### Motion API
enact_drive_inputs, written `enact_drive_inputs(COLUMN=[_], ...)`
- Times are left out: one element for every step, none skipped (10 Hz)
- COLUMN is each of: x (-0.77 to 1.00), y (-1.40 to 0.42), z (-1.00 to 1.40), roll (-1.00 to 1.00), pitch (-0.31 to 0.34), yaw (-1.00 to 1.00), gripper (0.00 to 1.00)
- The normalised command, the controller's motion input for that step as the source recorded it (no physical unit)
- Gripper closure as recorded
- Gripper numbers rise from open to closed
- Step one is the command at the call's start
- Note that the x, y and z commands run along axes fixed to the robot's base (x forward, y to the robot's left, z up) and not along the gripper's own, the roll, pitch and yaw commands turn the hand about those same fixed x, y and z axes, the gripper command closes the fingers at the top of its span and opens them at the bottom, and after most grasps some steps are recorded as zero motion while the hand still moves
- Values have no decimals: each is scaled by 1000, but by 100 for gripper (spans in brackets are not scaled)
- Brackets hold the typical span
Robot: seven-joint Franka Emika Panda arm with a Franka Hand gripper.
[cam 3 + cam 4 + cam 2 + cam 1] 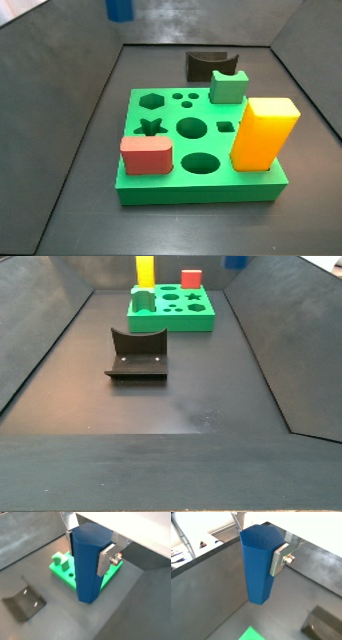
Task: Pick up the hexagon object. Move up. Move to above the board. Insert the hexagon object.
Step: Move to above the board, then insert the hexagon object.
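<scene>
My gripper (90, 549) is shut on the hexagon object (88, 567), a tall dark-blue prism, with a silver finger (107, 559) on each of two opposite sides near its top. It also shows in a wrist view (259, 567). In both side views only the rod's lower end shows, at the top edge (119, 8) (237, 260), high off the floor; the gripper itself is out of frame. The board (174, 113), a bright-green slab with cut-out holes, lies on the floor (171, 318). In a wrist view it lies behind the rod's lower part (63, 574).
On the board stand a yellow block (263, 132), a red block (147, 155) and a small green notched block (230, 86). The dark fixture (136, 354) stands on the floor beside the board. Dark walls enclose the floor.
</scene>
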Motion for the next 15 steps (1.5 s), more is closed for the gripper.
enact_drive_inputs(x=[597, 608, 627, 642, 534, 315, 188, -26, -117, -131, -129, -49, -6, -120, -206], y=[-1000, -1000, -1000, -983, -788, -410, -240, 14, 154, 209, 143, 120, 134, 134, 149], z=[131, 137, 144, 147, 121, 74, 56, 0, 0, 0, 0, 0, 0, 0, -20], roll=[-8, 3, 5, 9, 13, 29, 36, 0, 0, 0, 0, 0, 0, 0, 0], pitch=[131, 138, 151, 156, 154, 138, 95, 0, 0, 0, 0, 0, 0, 0, 0], yaw=[7, 8, 9, 8, 8, 9, 10, 0, 0, 0, 0, 0, 0, 0, 0], gripper=[100, 100, 100, 100, 100, 100, 100, 100, 100, 100, 100, 100, 100, 100, 100])
